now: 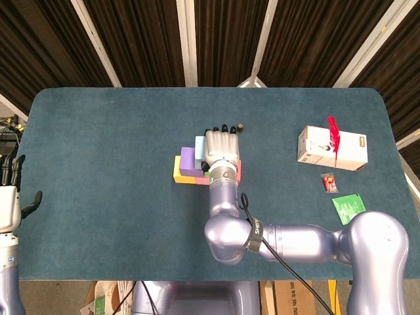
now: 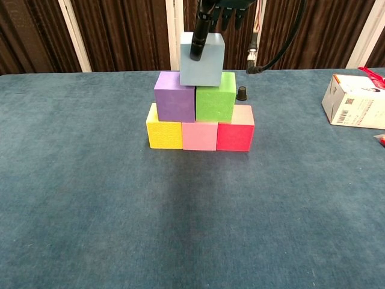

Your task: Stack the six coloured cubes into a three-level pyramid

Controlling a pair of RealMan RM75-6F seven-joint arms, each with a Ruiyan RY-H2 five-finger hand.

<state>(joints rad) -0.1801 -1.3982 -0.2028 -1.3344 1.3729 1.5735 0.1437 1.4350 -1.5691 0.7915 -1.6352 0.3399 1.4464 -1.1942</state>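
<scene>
The light blue cube [image 2: 207, 66] sits on top of the purple cube [image 2: 174, 96] and the green cube [image 2: 215, 97]. Below them stand the yellow cube [image 2: 163, 133], the pink cube [image 2: 199, 135] and the red cube [image 2: 235, 135] in a row. My right hand [image 1: 220, 146] reaches over the stack from above and grips the blue cube, thumb [image 2: 198, 42] on its front face and fingers behind it. In the head view the hand hides most of the stack. My left hand [image 1: 10, 197] hangs at the table's left edge, fingers apart, holding nothing.
A small black cap [image 2: 241, 93] stands just behind the green cube. A white box [image 1: 331, 147] lies to the right, with a small red packet [image 1: 329, 182] and a green packet [image 1: 348, 207] near it. A black cable [image 2: 283, 48] hangs from my right arm, to the right of the stack.
</scene>
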